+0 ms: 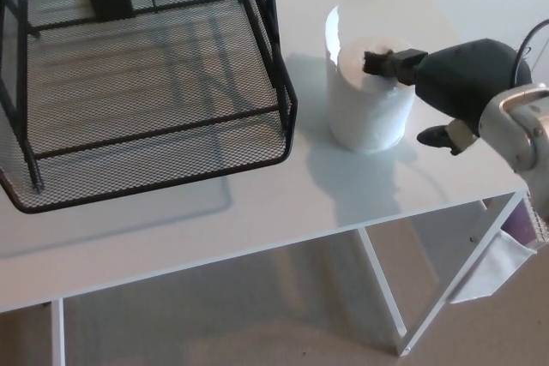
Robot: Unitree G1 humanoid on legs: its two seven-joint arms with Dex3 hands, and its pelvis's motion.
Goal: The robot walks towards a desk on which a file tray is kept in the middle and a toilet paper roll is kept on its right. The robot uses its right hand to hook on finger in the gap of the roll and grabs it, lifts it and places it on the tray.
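White desk [283,203] with slim white legs and a diagonal brace, beige carpeted floor [257,315] beneath, soft shadows cast across the desktop, pale bag-like object [497,267] hanging near the desk's right leg

- One white toilet paper roll [369,96], standing upright on the right part of the desk.
- One black wire-mesh file tray [146,92], on the left and far part of the desk, with one upper tier partly visible at the far edge.
- One white desk [283,203], with two thin legs showing at the near right.
- One robot hand, the right hand [450,83], entering from the right edge.
- One white bag-like item [502,267] hanging off the right side, below the desk top.
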